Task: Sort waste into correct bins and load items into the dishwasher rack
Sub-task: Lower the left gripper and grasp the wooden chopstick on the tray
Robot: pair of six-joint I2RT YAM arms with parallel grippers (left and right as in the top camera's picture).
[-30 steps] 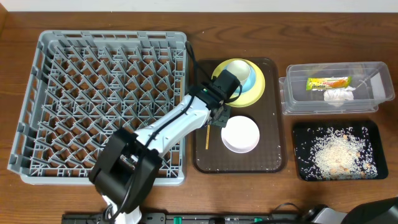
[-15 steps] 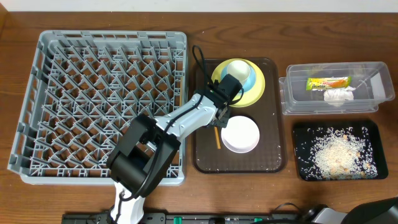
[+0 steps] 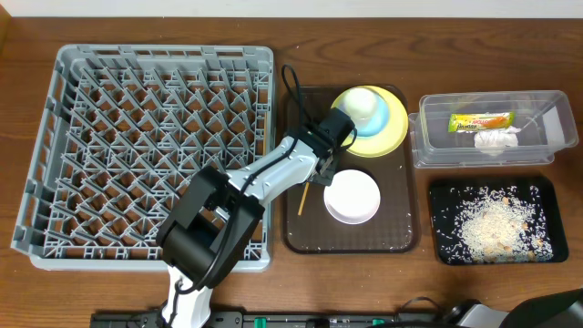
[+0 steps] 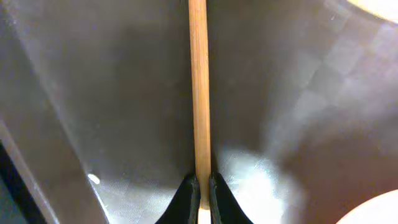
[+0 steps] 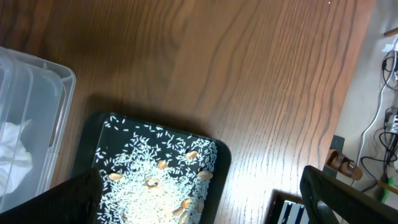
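A wooden chopstick (image 4: 199,81) is pinched at one end between the closed tips of the left gripper (image 4: 200,186); it runs straight out from them above the dark floor of the brown tray (image 3: 301,232), and whether its far end touches that floor cannot be told. From overhead the stick slants along the tray's left part, just beside the white bowl (image 3: 352,196), which sits on the tray. Behind the bowl the yellow plate (image 3: 393,137) lies at the tray's far right corner, its edge overhanging toward the clear tub (image 3: 428,150); a blue bowl (image 3: 387,114) stands on the plate with a pale cup (image 3: 362,105) in it. The grey rack (image 3: 146,146) fills the table (image 3: 364,292) to the left of the tray. The tub holds a yellow-green wrapper (image 3: 483,120) with orange print too small to read and a white tissue (image 3: 496,139). In front of it the black tray (image 3: 442,196) carries rice scraps (image 3: 492,223). The right gripper (image 5: 199,180) hangs to the right of that tray, fingers spread wide and holding nothing
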